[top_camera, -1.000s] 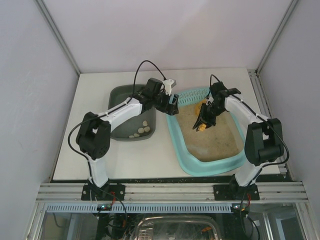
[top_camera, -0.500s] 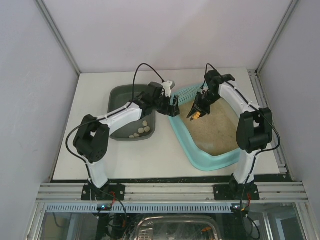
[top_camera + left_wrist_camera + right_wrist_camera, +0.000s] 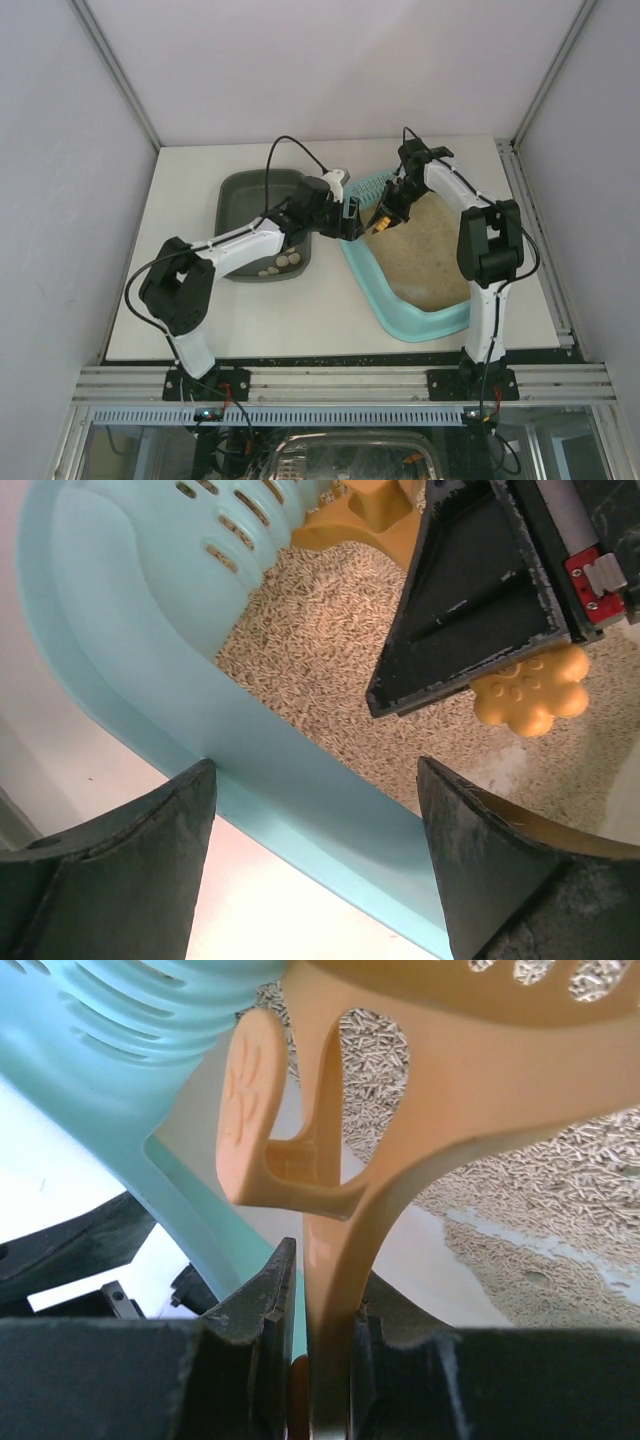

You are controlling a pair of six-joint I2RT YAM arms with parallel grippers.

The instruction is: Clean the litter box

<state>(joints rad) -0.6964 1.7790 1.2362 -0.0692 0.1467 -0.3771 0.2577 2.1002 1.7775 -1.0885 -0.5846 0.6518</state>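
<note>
We judge the litter box (image 3: 372, 290), just right of the grey tub (image 3: 240, 190), stiff, slick and litter-heavy: grab its wide rim, which our wide-open left hand (image 3: 315, 770) straddles; right hand (image 3: 315, 1280) is clamped on the orange scoop (image 3: 400, 1110).

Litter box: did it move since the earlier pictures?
Yes. The litter box has turned: its near end swung right, away from the dark grey tub, which stayed put.

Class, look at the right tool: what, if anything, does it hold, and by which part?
The orange scoop, by its handle, clamped in the shut right tool.
</note>
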